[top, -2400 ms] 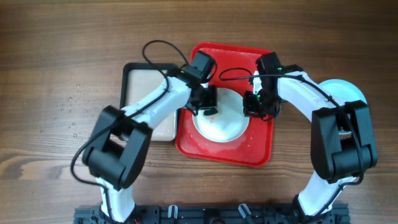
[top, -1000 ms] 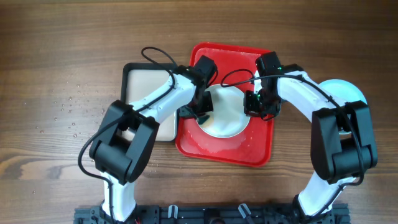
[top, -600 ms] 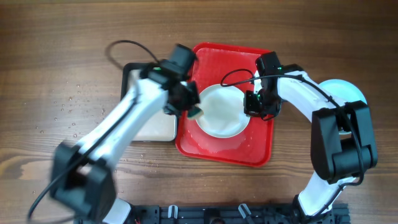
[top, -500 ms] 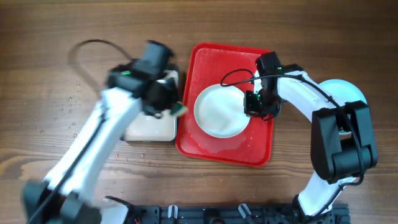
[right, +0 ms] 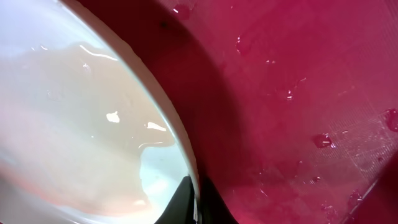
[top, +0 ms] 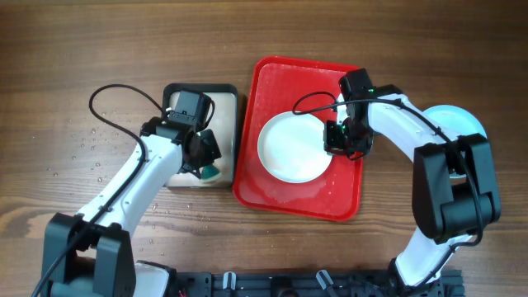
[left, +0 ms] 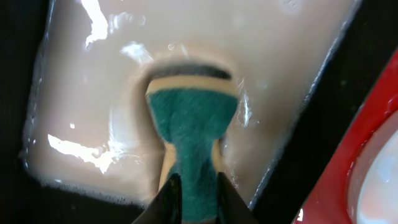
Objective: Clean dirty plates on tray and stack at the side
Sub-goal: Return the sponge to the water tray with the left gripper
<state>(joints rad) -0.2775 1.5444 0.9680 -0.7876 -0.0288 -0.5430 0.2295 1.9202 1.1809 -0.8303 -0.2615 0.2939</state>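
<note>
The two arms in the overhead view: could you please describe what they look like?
The left arm and the right arm match: white rounded link shells joined by bulky black joint housings, black wrist units, and a thin black cable looping by each wrist.

Overhead looks straight down from afar; both close wrist views share the tray (top: 289,203).

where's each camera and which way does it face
overhead: above the table, straight down on red tray, white plate, beige tray, left arm, right arm.
left wrist: on left arm, down past left gripper holding a green sponge in the beige tray.
right wrist: on right arm, close on right gripper at the plate's rim.
shared: overhead and right wrist both show the plate.
</note>
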